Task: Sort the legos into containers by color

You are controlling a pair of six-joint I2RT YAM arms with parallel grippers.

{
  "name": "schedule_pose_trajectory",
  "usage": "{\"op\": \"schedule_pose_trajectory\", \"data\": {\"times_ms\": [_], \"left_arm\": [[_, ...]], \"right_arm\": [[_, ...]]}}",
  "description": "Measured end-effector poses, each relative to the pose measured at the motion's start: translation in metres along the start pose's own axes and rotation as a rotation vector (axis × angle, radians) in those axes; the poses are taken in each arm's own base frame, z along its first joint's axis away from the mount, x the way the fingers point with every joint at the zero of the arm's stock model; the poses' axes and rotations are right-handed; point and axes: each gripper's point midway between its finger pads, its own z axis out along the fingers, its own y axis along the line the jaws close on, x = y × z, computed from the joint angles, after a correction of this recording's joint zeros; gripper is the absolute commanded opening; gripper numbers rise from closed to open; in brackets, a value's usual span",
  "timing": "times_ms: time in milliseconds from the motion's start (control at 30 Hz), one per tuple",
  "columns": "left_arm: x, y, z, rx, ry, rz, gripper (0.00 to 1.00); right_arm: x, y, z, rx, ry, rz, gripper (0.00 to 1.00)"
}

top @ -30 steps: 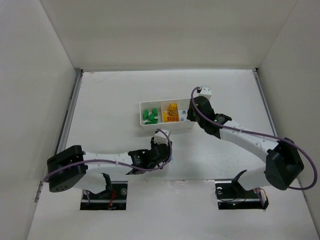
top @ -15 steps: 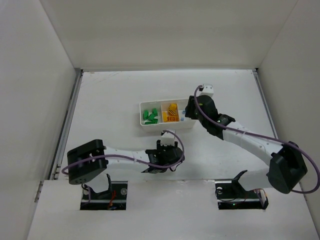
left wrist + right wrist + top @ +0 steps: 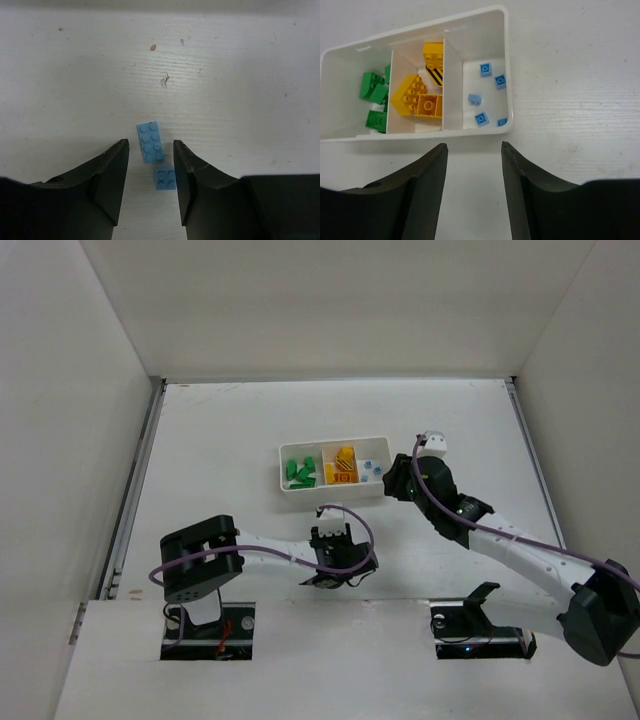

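The white tray [image 3: 507, 60] has three containers side by side. Green legos [image 3: 375, 92] fill the left one, yellow-orange legos [image 3: 417, 97] the middle one, and several small blue legos [image 3: 481, 119] the right one. My right gripper [image 3: 473, 145] is open and empty, just off the tray's near wall. My left gripper [image 3: 150, 142] hangs open over the table. A long blue lego [image 3: 150, 142] lies between its fingertips. A square blue lego [image 3: 165, 178] sits further in, close to the right finger. From above, the tray [image 3: 330, 492] sits mid-table, with the left gripper [image 3: 335, 565] in front of it and the right gripper [image 3: 395, 480] beside its right end.
White walls close the table in at the left, back and right. A dark rail [image 3: 135, 485] runs down the left edge. The left arm's cable [image 3: 365, 530] loops just in front of the tray. Small dark specks [image 3: 153, 48] mark the table surface.
My right gripper opened over the tray's right container, then pulled back right and toward the near side. My left arm lowered its gripper toward the table.
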Motion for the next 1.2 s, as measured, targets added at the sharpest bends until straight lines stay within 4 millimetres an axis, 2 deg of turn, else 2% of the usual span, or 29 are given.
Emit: {"op": "schedule_pose_trajectory", "data": {"times_ms": [233,400,533,767,867,1033,1200], "left_arm": [[-0.001,-0.001,0.002,-0.016,-0.006,-0.029,0.25],[-0.001,0.004,0.003,-0.034,-0.004,-0.035,0.17],[-0.001,0.004,0.004,-0.046,-0.008,-0.024,0.17],[-0.002,0.004,0.005,-0.054,-0.024,-0.012,0.25],[-0.003,0.004,0.006,-0.055,-0.033,-0.012,0.26],[-0.003,0.005,0.008,-0.061,-0.044,0.007,0.13],[-0.005,0.006,0.007,-0.055,-0.047,0.017,0.1]], "right_arm": [[0.007,0.011,0.002,-0.038,0.009,0.008,0.52],[0.002,0.015,0.0,-0.053,-0.006,0.021,0.53],[-0.002,0.016,-0.005,-0.064,-0.022,0.032,0.53],[0.002,0.019,-0.022,-0.107,-0.037,0.045,0.53],[0.004,0.02,-0.028,-0.122,-0.041,0.059,0.53],[0.014,0.02,-0.031,-0.13,-0.021,0.059,0.53],[0.024,0.017,-0.033,-0.123,0.003,0.056,0.53]]}}
